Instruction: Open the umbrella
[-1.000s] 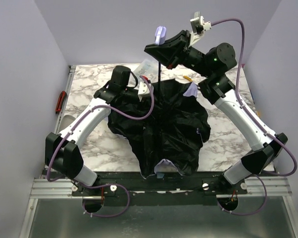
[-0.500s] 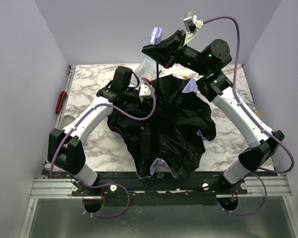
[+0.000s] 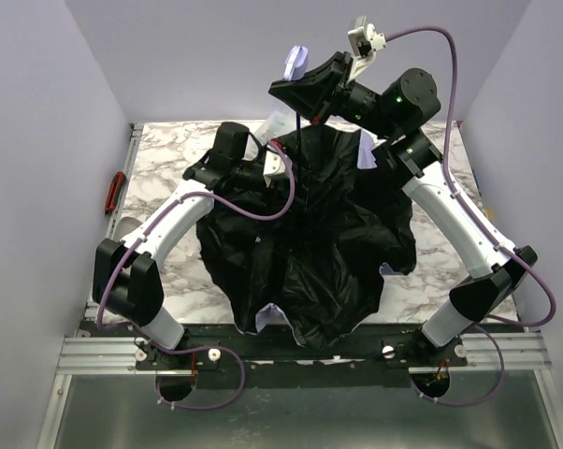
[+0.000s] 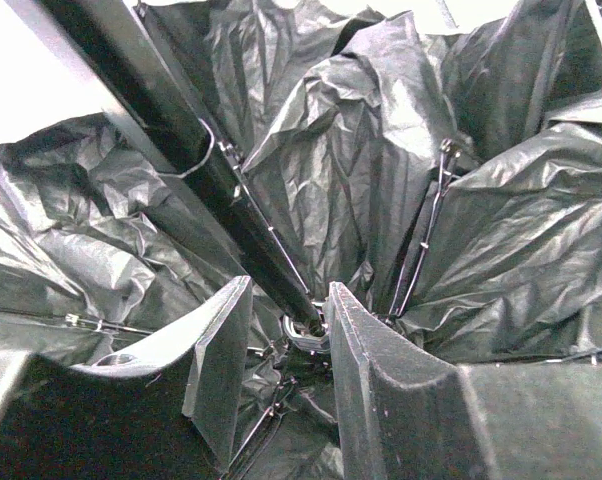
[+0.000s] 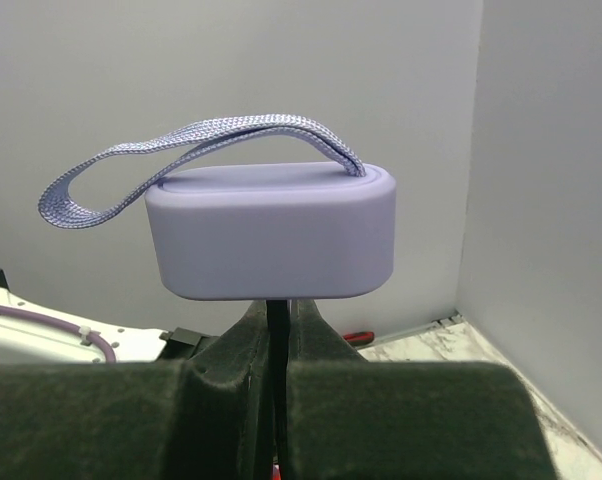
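Umbrella [image 3: 300, 243] sprawls half-spread in the overhead view. The right wrist view shows the right gripper [image 5: 278, 315] pinching the shaft [image 5: 277, 345] beneath the handle [image 5: 271, 235]. The left gripper [image 4: 289, 300] flanks the hub [image 4: 306, 333], grip uncertain.

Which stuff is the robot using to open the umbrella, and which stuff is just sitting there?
For the job:
umbrella
its lavender handle
its black shaft
right gripper, pinching the shaft just under the handle
left gripper, fingers either side of the shaft

Just lying about:
red thing at the left edge of the table
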You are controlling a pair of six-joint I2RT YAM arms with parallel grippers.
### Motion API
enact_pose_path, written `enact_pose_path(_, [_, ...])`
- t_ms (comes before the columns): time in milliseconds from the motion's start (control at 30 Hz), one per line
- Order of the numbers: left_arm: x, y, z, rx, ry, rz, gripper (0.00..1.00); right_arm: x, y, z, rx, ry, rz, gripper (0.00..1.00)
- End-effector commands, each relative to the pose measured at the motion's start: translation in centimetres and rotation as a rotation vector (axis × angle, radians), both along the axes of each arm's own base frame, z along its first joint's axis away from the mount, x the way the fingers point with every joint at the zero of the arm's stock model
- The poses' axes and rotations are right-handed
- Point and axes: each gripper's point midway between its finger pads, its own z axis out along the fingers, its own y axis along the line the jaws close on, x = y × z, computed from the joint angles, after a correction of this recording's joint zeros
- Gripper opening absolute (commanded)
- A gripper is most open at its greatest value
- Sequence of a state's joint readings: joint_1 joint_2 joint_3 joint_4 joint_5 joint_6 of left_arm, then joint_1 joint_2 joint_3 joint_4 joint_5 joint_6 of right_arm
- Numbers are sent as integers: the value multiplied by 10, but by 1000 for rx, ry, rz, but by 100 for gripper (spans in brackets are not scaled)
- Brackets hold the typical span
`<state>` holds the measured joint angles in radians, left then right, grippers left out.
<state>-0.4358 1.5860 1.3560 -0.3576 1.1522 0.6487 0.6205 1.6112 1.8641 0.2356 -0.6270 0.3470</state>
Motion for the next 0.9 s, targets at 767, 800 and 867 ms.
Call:
enact_pose_path(767, [45, 35, -94, 301, 174, 311, 19, -97, -90, 171, 427, -359, -71, 1])
enact_pose_path(800, [47, 36, -95, 308, 174, 318, 20, -98, -91, 172, 429, -360, -70, 0])
enact_pose_path(867, [50, 37, -99, 324, 176, 327, 26, -100, -93, 175, 435, -367, -73, 1])
